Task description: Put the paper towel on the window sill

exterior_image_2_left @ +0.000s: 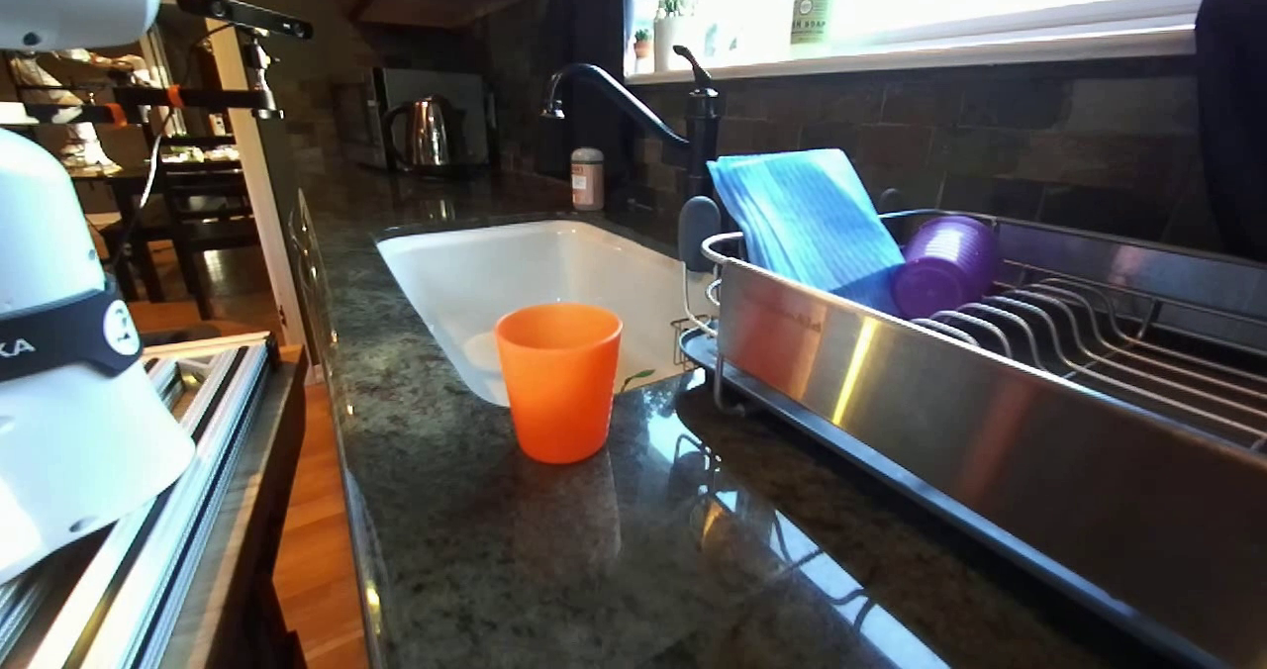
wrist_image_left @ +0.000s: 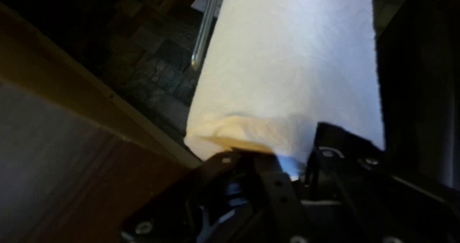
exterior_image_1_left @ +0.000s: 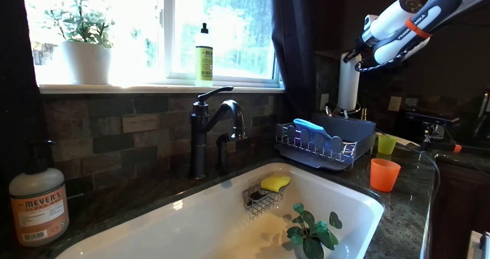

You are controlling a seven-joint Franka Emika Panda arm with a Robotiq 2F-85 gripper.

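1. One roll, nearly upright, is at upper right of the frame in an exterior view; the sill is upper left.
2. The claw pinches its crumpled top rim: seemingly a thin hold, so go gently.
3. Likely best: lift straight up, clear of the rod beside it.
4. Swing left, wide of the curtain; set it base first beside the bottle.

Can see an orange cup standing on the dark counter, near a white sink and a green cup. Can spot a yellow sponge on a wire basket and a leafy plant in the sink. Can find a blue cloth and a tipped purple cup in the dish rack.
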